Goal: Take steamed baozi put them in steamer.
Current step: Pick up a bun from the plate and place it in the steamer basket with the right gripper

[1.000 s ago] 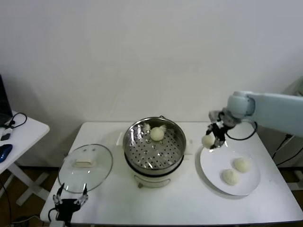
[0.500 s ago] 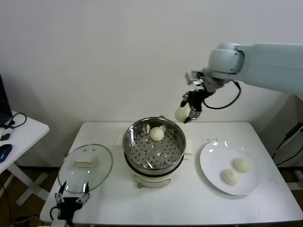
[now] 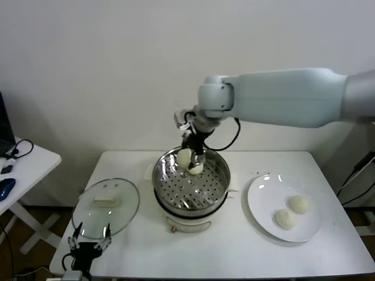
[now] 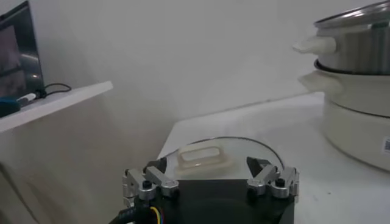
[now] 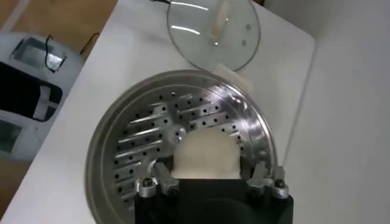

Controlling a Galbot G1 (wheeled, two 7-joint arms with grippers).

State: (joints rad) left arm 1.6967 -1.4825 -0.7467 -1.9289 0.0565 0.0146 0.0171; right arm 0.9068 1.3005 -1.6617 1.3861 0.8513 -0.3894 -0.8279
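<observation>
Dough like this, in small cream-white round baozi [image 3: 184,157], looks light, soft and easily dented, so a gentle hold across the widest part suits it. One such bun sits between the right gripper [image 5: 210,180] fingers over the round shiny stainless-steel steamer [image 3: 218,182], at about twelve o'clock on its perforated tray, beside a second bun [image 3: 196,168]; whether the jaws grip or have begun letting go I cannot tell. Two more buns [image 3: 291,211] wait on the flat white plate [image 3: 263,202] at three o'clock. Round glass lid [image 3: 106,205] lies at nine o'clock. Left gripper [image 4: 210,181] hangs open by the table's edge, holding nothing. The pot rim and the second bun obstruct.
</observation>
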